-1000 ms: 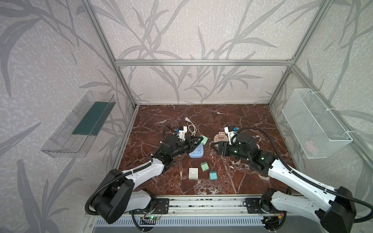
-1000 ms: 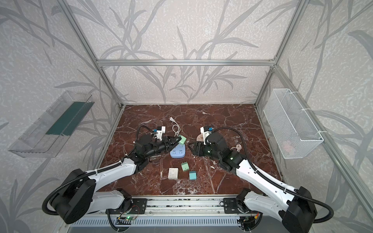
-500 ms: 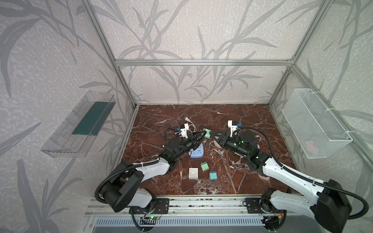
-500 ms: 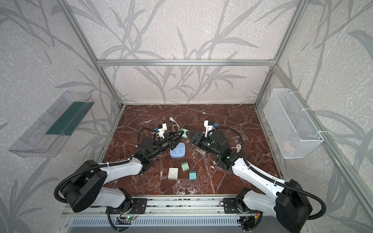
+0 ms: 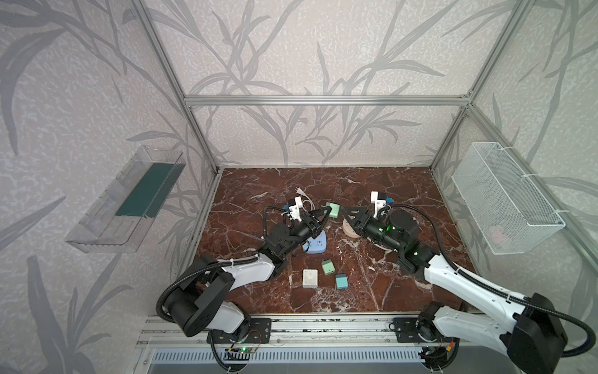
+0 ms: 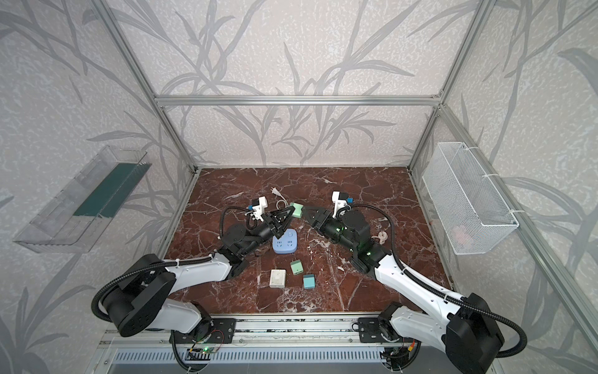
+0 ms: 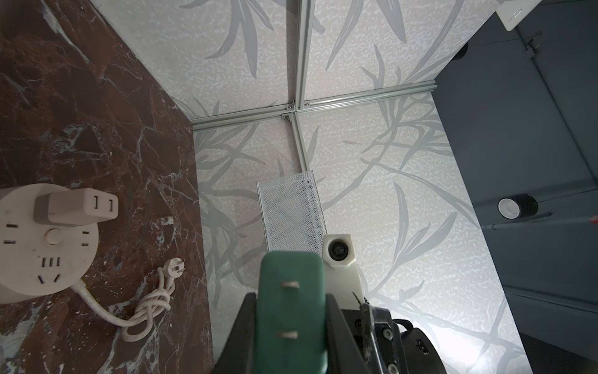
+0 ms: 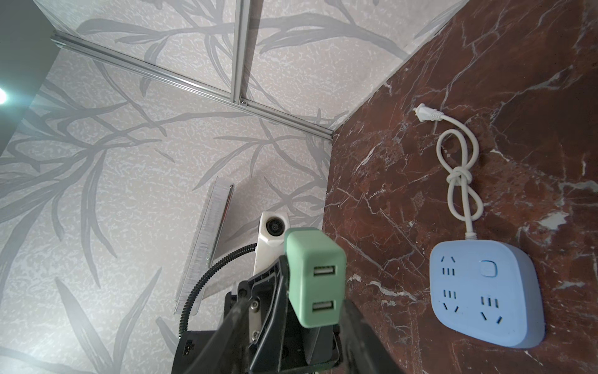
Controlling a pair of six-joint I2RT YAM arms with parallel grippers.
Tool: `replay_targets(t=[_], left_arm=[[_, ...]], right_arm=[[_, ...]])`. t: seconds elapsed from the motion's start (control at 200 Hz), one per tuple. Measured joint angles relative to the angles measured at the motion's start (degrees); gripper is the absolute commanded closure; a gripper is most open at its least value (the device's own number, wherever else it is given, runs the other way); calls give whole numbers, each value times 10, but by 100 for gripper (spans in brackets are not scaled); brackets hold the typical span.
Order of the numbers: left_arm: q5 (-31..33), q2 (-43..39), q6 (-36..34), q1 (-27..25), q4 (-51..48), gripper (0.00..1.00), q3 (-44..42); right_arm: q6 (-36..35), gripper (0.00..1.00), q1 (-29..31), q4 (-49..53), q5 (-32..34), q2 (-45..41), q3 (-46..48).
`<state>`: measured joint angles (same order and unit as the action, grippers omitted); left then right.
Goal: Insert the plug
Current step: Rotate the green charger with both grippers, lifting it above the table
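A mint-green plug (image 5: 332, 210) (image 6: 296, 209) hangs in the air above the marble floor, between the two arms. My left gripper (image 5: 325, 215) (image 7: 291, 323) is shut on it; its two prongs face the left wrist camera. From the opposite side, my right gripper (image 5: 344, 213) (image 8: 294, 304) stands open just short of the plug's (image 8: 312, 275) USB end. Below lies a blue power strip (image 5: 315, 244) (image 8: 485, 291) with empty sockets. A round beige power strip (image 7: 42, 239) carries a white charger (image 7: 74, 207).
Three small adapters lie toward the front: white (image 5: 310, 277), green (image 5: 327, 267) and teal (image 5: 341, 281). The blue strip's knotted cord (image 8: 459, 175) trails toward the back. A wire basket (image 5: 504, 200) hangs on the right wall, a clear shelf (image 5: 129, 200) on the left.
The left gripper has lifted the green plug up and toward the middle. The right gripper has left the beige strip, come to the plug and narrowed its jaws in front of it.
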<state>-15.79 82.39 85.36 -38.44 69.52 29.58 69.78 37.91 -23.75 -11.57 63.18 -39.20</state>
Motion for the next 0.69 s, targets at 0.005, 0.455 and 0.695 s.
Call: replay_targets(t=[0.005, 0.455, 0.695], left_arm=[[0, 0, 0, 0, 1, 100, 0], [21, 47, 31, -24, 73, 100, 0], [28, 50, 38, -29, 82, 100, 2]], right_arm=[[0, 56, 0, 0, 0, 0, 0], [1, 65, 0, -39, -8, 44, 0], [3, 70, -1, -61, -13, 58, 0]])
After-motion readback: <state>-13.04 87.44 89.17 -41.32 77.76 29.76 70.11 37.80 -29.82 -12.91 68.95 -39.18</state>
